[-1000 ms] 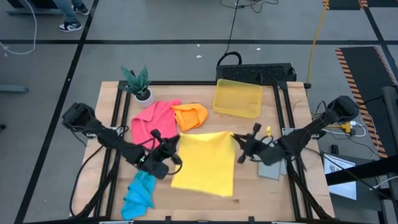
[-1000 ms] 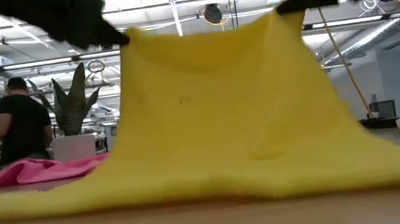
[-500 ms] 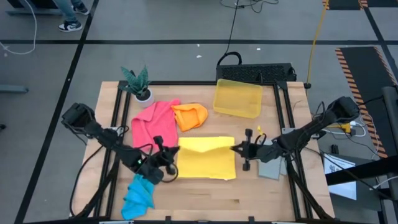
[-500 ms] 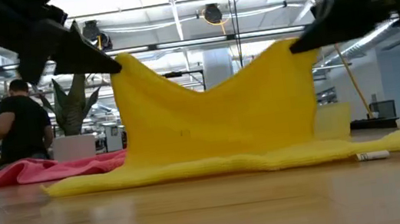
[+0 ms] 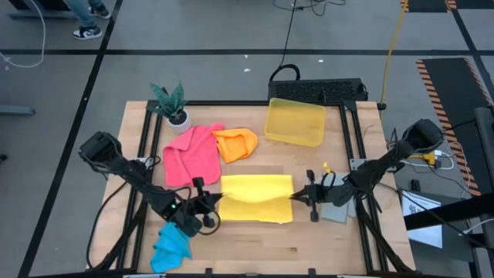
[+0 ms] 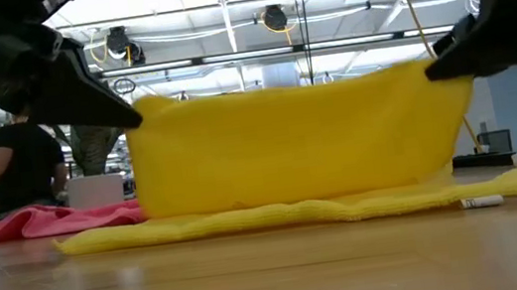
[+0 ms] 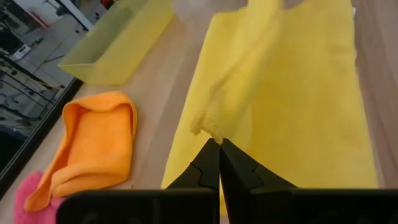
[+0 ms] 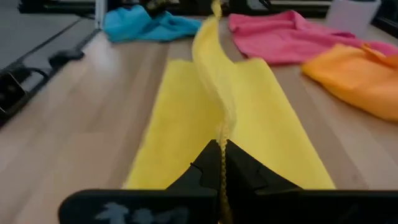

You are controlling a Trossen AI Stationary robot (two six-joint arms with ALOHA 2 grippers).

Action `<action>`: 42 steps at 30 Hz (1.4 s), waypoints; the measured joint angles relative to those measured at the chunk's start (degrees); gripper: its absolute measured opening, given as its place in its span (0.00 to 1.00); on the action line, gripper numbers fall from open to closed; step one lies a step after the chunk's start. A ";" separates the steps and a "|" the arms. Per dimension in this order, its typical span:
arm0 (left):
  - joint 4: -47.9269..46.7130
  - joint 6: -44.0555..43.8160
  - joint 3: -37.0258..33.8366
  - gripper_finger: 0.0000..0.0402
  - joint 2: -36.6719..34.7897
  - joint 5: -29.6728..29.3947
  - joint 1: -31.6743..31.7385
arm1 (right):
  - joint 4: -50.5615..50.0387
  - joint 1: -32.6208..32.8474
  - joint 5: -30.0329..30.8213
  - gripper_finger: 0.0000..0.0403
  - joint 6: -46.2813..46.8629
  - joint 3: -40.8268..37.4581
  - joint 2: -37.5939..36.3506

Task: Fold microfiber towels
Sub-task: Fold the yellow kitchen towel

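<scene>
Yellow towel (image 5: pixel 256 198) stretched between tools, left tool (image 5: pixel 217 202) and right tool (image 5: pixel 294 198) each apparently pinching an edge

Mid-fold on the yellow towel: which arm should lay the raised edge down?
Neither alone. The left gripper and right gripper are each shut on a corner of the yellow towel, so both should probably lower together.
</scene>
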 joint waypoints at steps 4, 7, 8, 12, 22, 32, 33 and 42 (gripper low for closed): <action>3.28 2.73 0.02 0.01 -0.75 -0.25 -1.43 | -1.95 1.52 -1.46 0.00 -1.02 4.57 4.95; 5.32 6.27 0.00 0.01 -0.66 0.84 -3.40 | -5.62 2.99 -1.49 0.00 -1.12 9.00 9.27; 5.94 6.83 0.02 0.01 -0.67 1.30 -4.13 | -7.71 3.49 -1.49 0.00 -1.07 10.64 10.68; 5.68 7.10 0.02 0.00 -0.65 1.61 -7.00 | -21.51 5.17 -1.54 0.00 0.56 17.03 14.38; 4.81 2.46 0.04 0.00 4.53 1.49 -8.33 | -29.11 5.55 -0.48 0.00 -4.70 20.00 15.30; 9.72 17.45 0.04 0.00 1.44 -19.25 -7.58 | -27.07 4.11 24.93 0.00 -22.29 20.00 9.20; 9.72 18.36 0.04 0.00 1.11 -21.89 -7.03 | -26.45 3.65 27.36 0.00 -24.21 20.00 8.68; 7.72 14.19 0.04 0.01 0.97 -11.04 -3.29 | -25.79 1.75 17.52 0.00 -23.41 18.06 8.75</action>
